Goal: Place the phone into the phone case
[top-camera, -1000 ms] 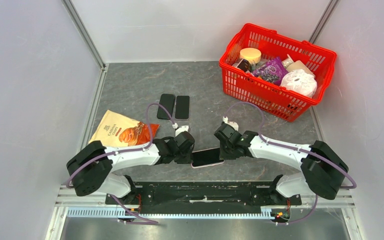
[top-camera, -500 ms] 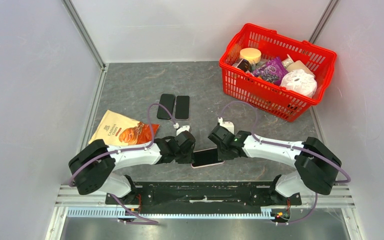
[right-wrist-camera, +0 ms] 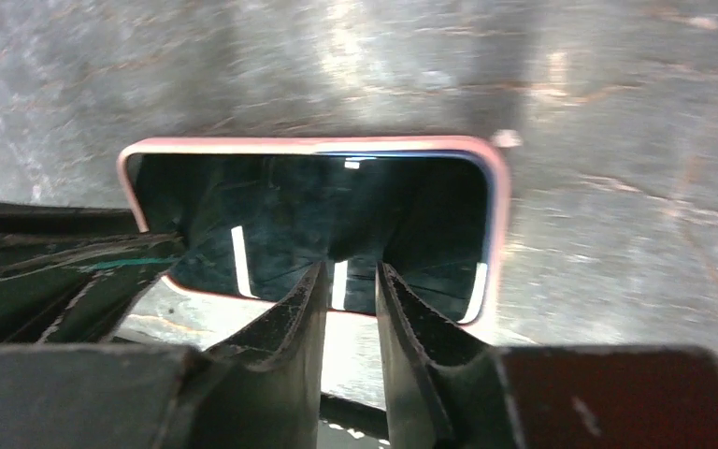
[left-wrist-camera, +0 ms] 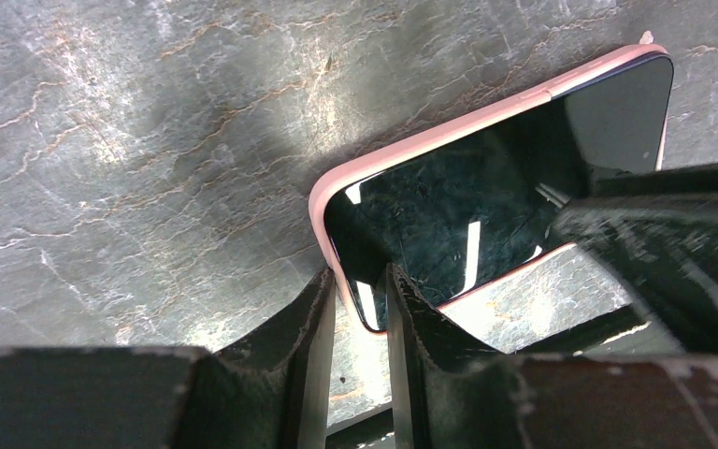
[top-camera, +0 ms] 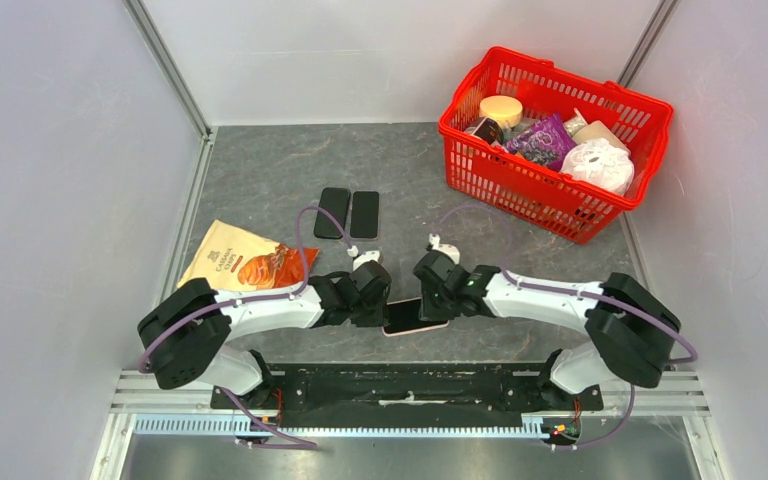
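Lying screen-up near the tabletop's [top-camera: 260, 180] 6 o'clock edge, the phone [left-wrist-camera: 486, 178] sits in a pink case [left-wrist-camera: 449, 131] (rim showing round the glass). The left pincer [left-wrist-camera: 360, 281] meets its 9 o'clock corner and the right pincer [right-wrist-camera: 351, 271] is over the screen, near its middle. Each stands a slit apart; whether either pinches, I cannot tell.

The right gripper [top-camera: 440, 302] slides left along the phone [top-camera: 410, 322], closing in on the left gripper [top-camera: 382, 305]. It now hides more of the screen.
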`<act>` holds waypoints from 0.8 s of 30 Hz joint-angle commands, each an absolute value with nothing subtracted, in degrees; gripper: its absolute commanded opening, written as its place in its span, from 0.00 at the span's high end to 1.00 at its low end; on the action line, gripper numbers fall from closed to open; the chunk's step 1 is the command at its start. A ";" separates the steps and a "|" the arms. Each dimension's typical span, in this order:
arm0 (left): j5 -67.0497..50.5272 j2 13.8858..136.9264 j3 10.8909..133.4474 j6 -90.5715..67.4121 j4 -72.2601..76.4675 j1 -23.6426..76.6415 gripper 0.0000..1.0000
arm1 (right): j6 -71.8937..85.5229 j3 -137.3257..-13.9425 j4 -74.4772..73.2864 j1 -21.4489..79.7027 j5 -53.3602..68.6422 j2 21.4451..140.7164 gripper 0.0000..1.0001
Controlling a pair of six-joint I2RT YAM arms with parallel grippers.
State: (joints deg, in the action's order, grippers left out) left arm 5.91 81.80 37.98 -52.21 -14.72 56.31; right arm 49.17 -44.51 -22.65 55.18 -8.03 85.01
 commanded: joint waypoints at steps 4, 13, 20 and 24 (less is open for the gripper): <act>7.98 82.53 38.31 -50.36 -15.56 55.67 0.69 | 46.66 -39.47 -30.14 46.09 -6.97 78.46 0.52; 8.00 83.14 38.86 -50.00 -15.73 55.37 0.69 | 44.81 -39.98 -24.61 42.54 -2.34 82.16 0.42; 8.00 83.19 39.43 -49.66 -16.00 55.20 0.69 | 44.73 -40.53 -25.69 42.91 -5.42 85.78 0.53; 7.91 83.53 39.65 -49.57 -15.98 55.10 0.69 | 45.25 -40.22 -26.63 44.64 -8.95 88.32 0.59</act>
State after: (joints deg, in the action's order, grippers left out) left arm 5.80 82.00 38.44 -51.81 -15.25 55.92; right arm 45.98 -41.93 -23.86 43.27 -1.76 83.46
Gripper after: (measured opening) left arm 0.315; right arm 0.432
